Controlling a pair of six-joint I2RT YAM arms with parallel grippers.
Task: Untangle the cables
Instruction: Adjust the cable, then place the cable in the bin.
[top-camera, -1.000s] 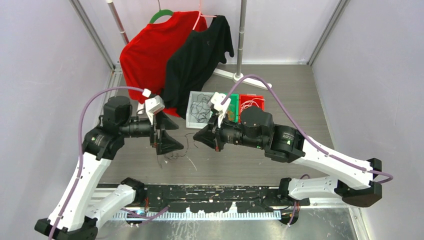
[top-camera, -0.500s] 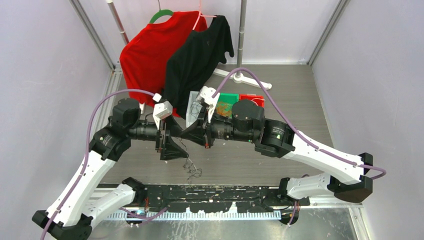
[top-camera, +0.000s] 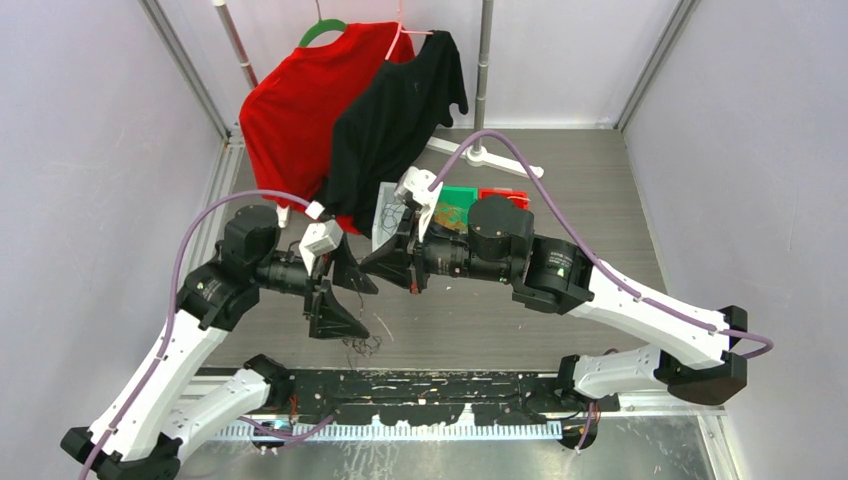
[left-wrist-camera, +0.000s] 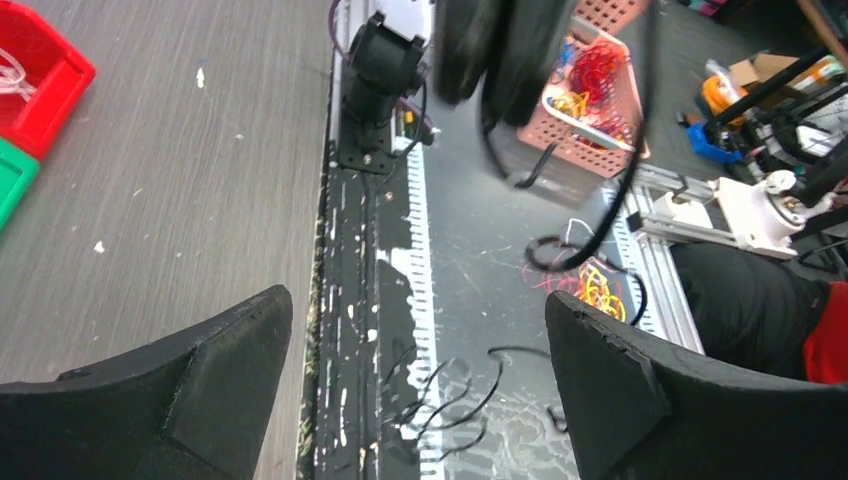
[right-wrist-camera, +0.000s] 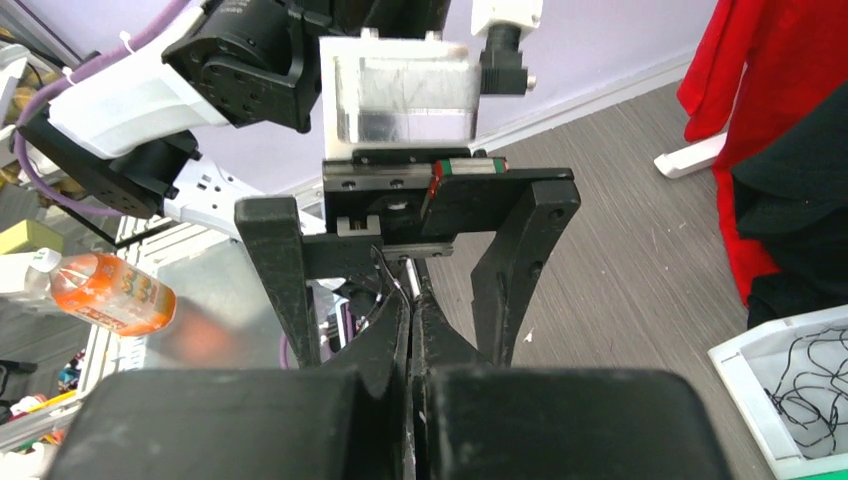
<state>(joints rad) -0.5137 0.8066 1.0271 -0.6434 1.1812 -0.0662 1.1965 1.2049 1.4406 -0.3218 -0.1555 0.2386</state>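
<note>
1. Pale lilac walls (top-camera: 80, 150) close in the left, right and back sides, with slanting metal struts (top-camera: 186, 65) in the back corners.
2. The worktop (top-camera: 590, 200) is grey with a wood grain and flecked with white; a scuffed black strip (top-camera: 450, 385) runs along its near edge.
3. At the back, a red shirt (top-camera: 290, 110) on a green hanger (top-camera: 322, 30) and a black shirt (top-camera: 400, 110) hang beside an upright metal pole (top-camera: 485, 70) with a white foot (top-camera: 447, 147).
4. Beyond the near edge stands a pink perforated basket (left-wrist-camera: 632, 110); what seems to be a bottle (right-wrist-camera: 110, 293) of orange liquid stands upright.
5. The light is even and soft.
</note>
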